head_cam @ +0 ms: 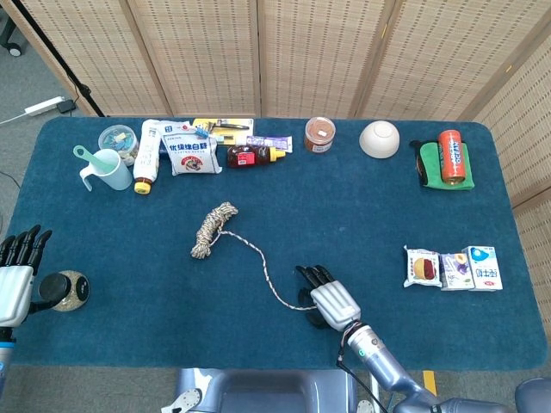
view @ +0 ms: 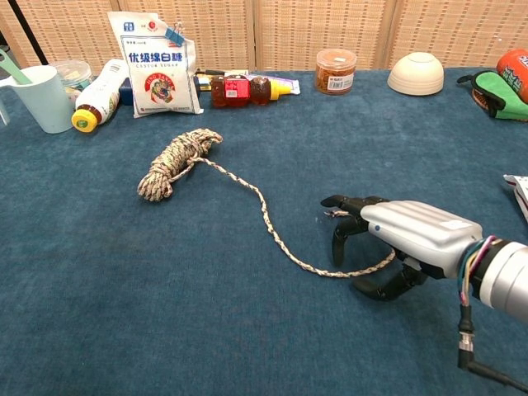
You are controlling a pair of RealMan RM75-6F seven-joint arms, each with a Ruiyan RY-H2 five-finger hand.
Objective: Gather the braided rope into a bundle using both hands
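Left hand (head_cam: 15, 274): at the table's (head_cam: 362, 206) left edge, fingers spread, holding nothing. Rope (view: 247, 190): coiled bundle left of centre, its loose tail trailing right. Right hand (view: 396, 239): palm down over the tail's end, fingers still open on either side of it; not yet closed.

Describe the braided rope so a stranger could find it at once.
Start at the blue table and look just left of its centre. The braided rope lies there, a speckled beige coil. Unlike the packaged goods around it, it trails a loose tail toward the right robot hand.
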